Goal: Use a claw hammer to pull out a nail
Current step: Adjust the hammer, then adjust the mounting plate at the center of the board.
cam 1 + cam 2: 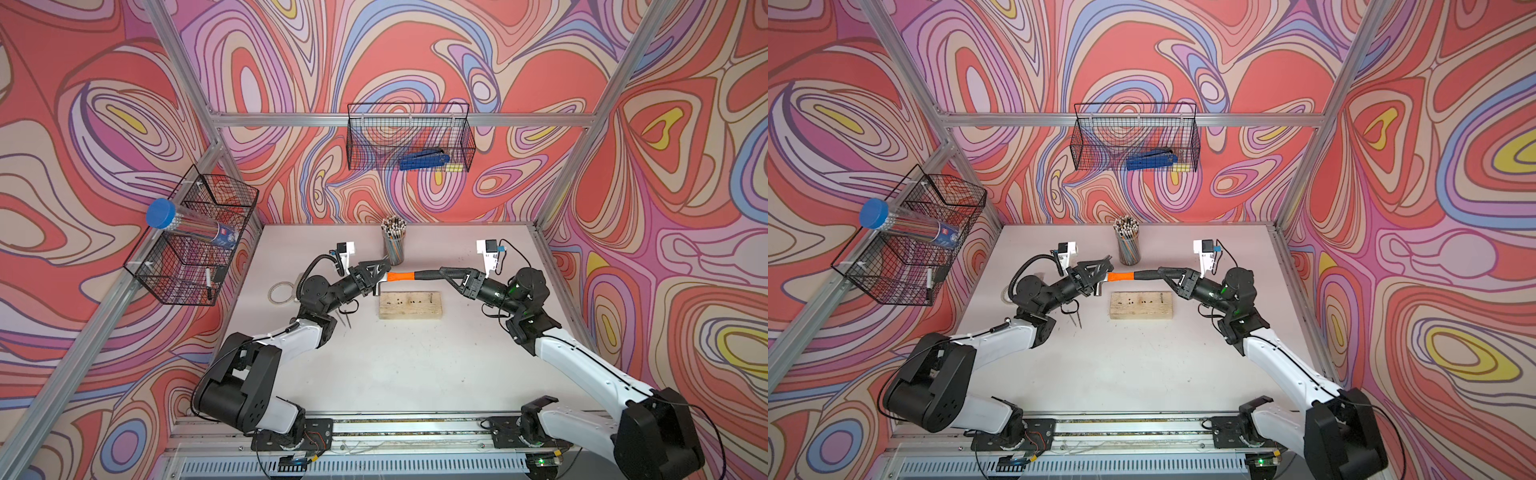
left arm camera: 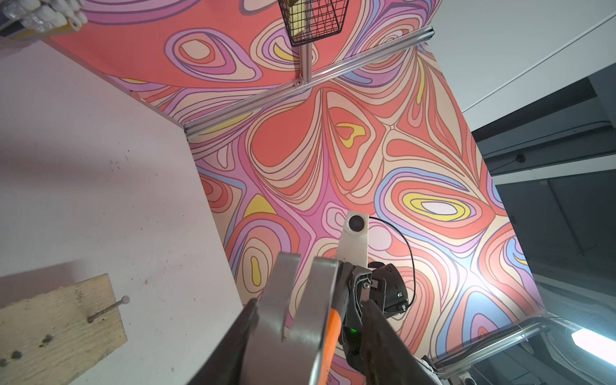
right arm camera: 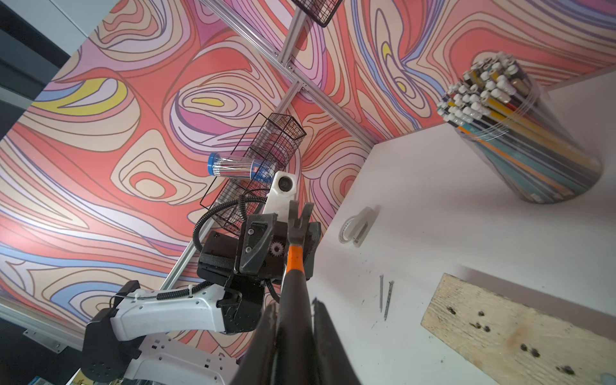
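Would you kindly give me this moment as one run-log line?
right gripper shut on claw hammer handle | left gripper open around its head | nail in wood block, untouched

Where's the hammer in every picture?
Top view: hammer mid-picture, just above the wood block.
Top view: hammer in the same spot, a little further left.
Left wrist: its silver claw, close up; block off to one side.
Right wrist: black handle close up, running out to orange neck and claw.
Shared landmark: the wood block, in all four.
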`<action>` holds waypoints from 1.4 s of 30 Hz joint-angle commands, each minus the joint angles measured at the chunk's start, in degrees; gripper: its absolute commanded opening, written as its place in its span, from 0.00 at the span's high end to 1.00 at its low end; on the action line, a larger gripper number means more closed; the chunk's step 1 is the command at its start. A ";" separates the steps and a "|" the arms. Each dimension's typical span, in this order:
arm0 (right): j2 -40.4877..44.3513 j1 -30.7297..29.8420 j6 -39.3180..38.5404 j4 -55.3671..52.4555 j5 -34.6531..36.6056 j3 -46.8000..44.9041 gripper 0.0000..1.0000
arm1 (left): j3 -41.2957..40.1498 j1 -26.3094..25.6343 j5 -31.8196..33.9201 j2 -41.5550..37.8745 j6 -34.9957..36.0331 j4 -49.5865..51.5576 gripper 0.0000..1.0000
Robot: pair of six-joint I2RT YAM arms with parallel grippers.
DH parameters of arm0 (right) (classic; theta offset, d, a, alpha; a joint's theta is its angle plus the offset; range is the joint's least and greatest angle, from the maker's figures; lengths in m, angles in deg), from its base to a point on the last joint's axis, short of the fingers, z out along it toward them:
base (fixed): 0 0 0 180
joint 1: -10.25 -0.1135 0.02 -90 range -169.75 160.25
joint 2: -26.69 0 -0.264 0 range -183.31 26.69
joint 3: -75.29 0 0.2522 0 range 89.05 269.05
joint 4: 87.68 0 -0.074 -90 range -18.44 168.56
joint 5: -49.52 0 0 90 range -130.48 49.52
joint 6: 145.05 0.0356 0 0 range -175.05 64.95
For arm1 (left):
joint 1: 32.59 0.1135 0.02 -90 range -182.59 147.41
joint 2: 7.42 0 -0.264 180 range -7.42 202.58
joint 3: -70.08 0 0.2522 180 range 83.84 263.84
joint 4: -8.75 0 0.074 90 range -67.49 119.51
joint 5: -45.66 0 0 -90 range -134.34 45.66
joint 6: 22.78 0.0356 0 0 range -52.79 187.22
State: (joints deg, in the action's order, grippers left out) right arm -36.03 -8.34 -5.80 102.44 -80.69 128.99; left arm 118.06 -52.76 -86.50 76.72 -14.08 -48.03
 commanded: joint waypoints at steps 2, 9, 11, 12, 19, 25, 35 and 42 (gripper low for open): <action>5.06 0.22 -13.42 -22.90 9.35 7.83 1.00 | -1.82 1.94 -0.98 0.31 1.68 -5.47 0.47; 6.47 0.31 -22.80 -48.04 18.61 18.32 1.00 | 1.32 1.74 -0.43 -5.14 21.16 27.45 0.48; 5.72 0.31 -24.57 -53.98 21.23 21.72 1.00 | 5.31 0.18 4.02 -8.14 32.62 45.96 0.47; 4.97 0.35 -25.38 -57.31 23.01 23.78 1.00 | 7.98 -1.12 7.28 -9.04 38.25 54.88 0.47; 0.72 0.32 -28.62 -70.45 28.96 32.08 1.00 | 21.34 -8.53 21.52 -3.06 54.38 80.45 0.49; -0.58 0.31 -29.70 -73.74 31.24 34.32 1.00 | 33.05 -13.09 29.30 9.01 60.03 90.87 0.50; 1.97 0.35 -29.57 -72.71 30.24 31.82 1.00 | 47.74 -15.48 38.04 25.89 61.61 94.84 0.52; 2.49 0.31 -29.44 -71.26 28.92 30.30 1.00 | 52.91 -15.34 42.03 31.92 62.66 95.72 0.51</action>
State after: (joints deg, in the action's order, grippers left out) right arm -35.09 -8.10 -35.33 26.03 -49.78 159.48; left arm 168.98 -68.23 -47.63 106.95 46.81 44.68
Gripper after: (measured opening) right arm 0.192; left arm 0.489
